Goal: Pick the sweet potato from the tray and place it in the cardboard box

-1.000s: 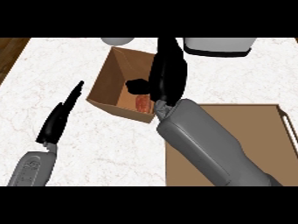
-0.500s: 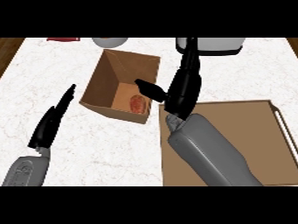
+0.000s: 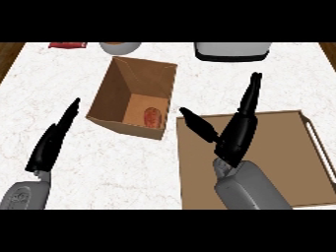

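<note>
The sweet potato [image 3: 153, 117], reddish-orange, lies on the floor of the open cardboard box [image 3: 119, 93] at the counter's middle left. The brown tray [image 3: 286, 162] sits to the box's right with nothing on its visible surface. My right hand [image 3: 236, 133] is open above the tray's left part, fingers straight and pointing away, thumb spread toward the box; it holds nothing. At the lower left, my left hand [image 3: 50, 145] rests open, fingers straight and pointing up.
A white appliance [image 3: 232, 50] stands at the counter's back edge. A white bowl [image 3: 119, 47] and a red packet [image 3: 67, 45] sit at the back left. Dark wood floor shows past both counter sides.
My right hand has pulled back from over the box to above the tray, empty. The sweet potato stays inside the box. The view has shifted slightly.
</note>
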Available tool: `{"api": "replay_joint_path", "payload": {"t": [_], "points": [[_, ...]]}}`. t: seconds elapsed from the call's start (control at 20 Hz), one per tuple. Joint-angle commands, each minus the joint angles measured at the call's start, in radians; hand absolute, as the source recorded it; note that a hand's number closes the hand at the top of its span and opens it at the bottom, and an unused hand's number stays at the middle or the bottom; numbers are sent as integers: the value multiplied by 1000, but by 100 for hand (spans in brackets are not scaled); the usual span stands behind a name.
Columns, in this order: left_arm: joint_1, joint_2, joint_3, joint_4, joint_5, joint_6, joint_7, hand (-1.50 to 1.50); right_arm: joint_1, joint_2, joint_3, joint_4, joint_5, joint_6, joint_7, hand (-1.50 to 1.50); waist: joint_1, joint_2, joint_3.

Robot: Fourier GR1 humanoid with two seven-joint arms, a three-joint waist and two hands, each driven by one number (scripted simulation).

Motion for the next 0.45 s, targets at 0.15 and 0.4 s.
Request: {"api": "replay_joint_path", "payload": {"t": [0.15, 0.4], "points": [[9, 3, 13, -4, 9, -19, 4, 0, 134, -126, -7, -77, -205, -96, -170, -150, 4, 2, 0], [-11, -23, 0, 24, -24, 9, -5, 0, 263, -144, 29, -149, -293, -70, -309, -150, 2, 1, 0]]}}
